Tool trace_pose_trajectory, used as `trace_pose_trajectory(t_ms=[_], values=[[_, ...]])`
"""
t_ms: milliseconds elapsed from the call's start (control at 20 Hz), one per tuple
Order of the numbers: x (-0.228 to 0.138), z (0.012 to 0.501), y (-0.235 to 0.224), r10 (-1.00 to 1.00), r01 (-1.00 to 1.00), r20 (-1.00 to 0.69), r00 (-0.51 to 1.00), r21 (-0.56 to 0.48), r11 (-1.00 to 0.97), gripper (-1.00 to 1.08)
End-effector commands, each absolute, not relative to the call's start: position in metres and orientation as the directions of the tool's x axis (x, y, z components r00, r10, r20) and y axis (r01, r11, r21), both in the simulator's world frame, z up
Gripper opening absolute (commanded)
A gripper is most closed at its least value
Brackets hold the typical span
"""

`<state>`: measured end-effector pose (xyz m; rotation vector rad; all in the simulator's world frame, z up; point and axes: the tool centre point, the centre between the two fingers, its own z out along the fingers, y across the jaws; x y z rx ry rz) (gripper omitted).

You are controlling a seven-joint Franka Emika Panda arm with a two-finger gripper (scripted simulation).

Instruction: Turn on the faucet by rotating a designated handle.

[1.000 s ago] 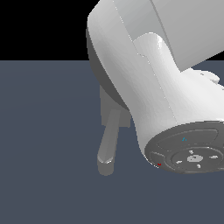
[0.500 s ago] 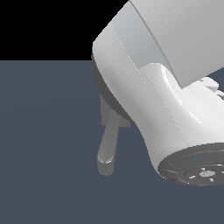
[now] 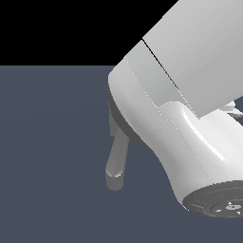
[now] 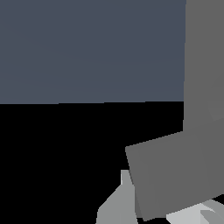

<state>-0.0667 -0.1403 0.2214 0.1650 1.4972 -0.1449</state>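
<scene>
The faucet is matte grey. In the exterior view only its thick round-tipped spout and a strip of its base show, left of my white arm. The arm hides the handle and my gripper there. In the wrist view a grey boxy block of the faucet fills the near corner, and a flat straight grey bar runs on from it. I cannot tell whether that bar is the handle. Pale grey fingers of my gripper show at either side of the block; their gap is hidden.
The faucet stands on a flat dark blue-grey surface that stretches across the exterior view's left. Beyond its far edge is black background. My arm's round grey flange hangs low at the exterior view's right.
My arm has sunk lower and now covers more of the exterior view's right; its round flange has dropped toward the bottom corner. The faucet spout has not moved.
</scene>
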Motion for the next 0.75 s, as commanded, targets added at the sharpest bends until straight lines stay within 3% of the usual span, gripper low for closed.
trace_pose_trajectory(t_ms=[0,700], values=[[-0.064,0.208,-0.133,0.000,0.160,-0.999,0.033,0.005,0.987,-1.00],[-0.064,0.173,-0.142,-0.017,0.133,-1.000,-0.001,-0.017,0.991,-1.00]])
